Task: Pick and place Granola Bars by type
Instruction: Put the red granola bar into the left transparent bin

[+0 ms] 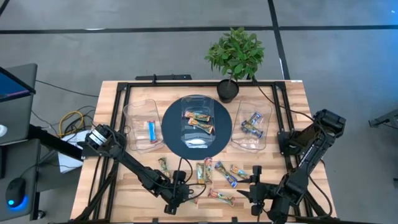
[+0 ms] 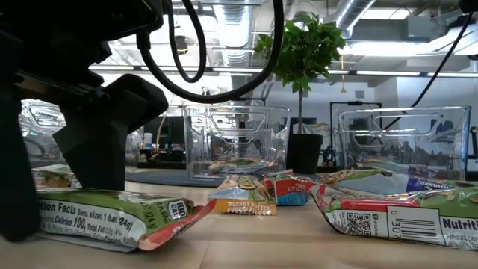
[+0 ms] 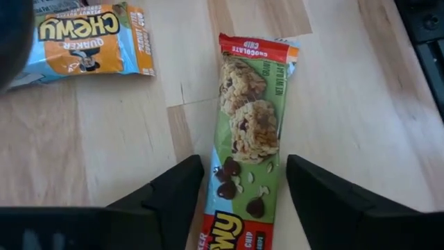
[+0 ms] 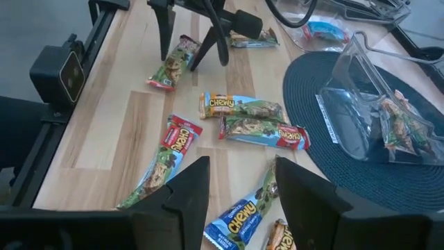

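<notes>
three clear tubs stand in a row across the middle of the wooden table, the centre one on a dark round mat. the tub at 9 o'clock holds one blue-wrapped bar, the centre tub holds brown-and-green bars, and the tub at 3 o'clock holds blue bars. a potted plant sits at 12 o'clock, just behind the mat.

most of the loose granola bars lie scattered on bare wood along the 6 o'clock edge of the table, between the two arms.

the left gripper is down low at about 7 o'clock, fingers spread apart on either side of a green chocolate chip bar that lies flat on the wood; the fingertips flank the bar's near end and i cannot tell if they touch it. a blue and orange chewy bar lies near, apart from it.

the right gripper hangs at about 5 o'clock with its fingers parted and nothing between them, over several bars: a red-ended green bar, a blue bar, and a pair lying side by side close to the mat's edge.
</notes>
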